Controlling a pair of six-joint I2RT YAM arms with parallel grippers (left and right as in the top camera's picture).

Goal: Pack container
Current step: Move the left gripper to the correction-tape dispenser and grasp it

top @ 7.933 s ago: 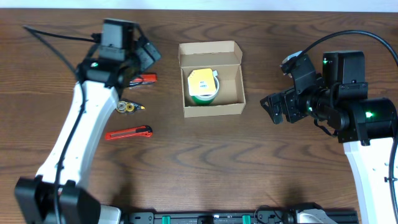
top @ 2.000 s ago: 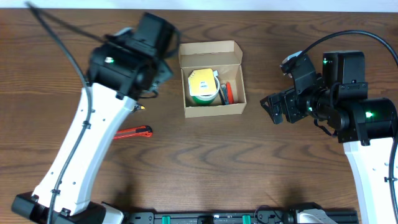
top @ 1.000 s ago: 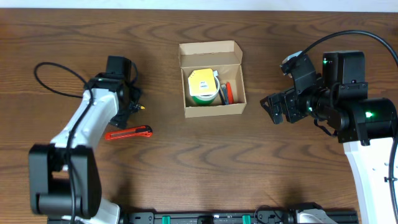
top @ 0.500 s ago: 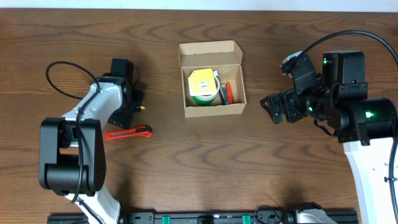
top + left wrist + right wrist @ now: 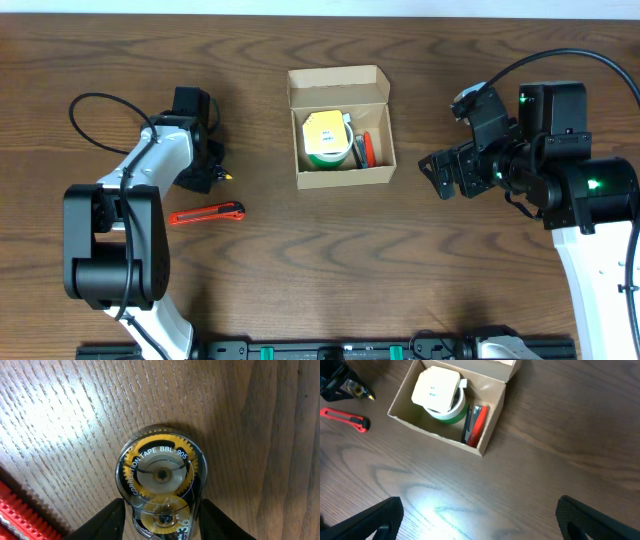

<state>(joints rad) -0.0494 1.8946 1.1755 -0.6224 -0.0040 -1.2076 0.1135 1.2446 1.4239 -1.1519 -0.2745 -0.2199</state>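
The left gripper (image 5: 160,525) is down on the table (image 5: 300,260), its fingers (image 5: 107,520) spread either side of a correction tape dispenser (image 5: 159,482); whether they touch it cannot be told. Overhead, the arm hides most of the dispenser. The cardboard box (image 5: 340,128) sits open mid-table, holding a green tape roll (image 5: 326,140) and a red tool (image 5: 367,148) beside it. A red utility knife (image 5: 207,213) lies left. The right gripper (image 5: 475,525) hovers apart, jaws wide.

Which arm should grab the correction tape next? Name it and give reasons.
Left. Its claw sits directly over the correction tape, fingers on either side. The right claw hangs open far across the table, beyond the container.
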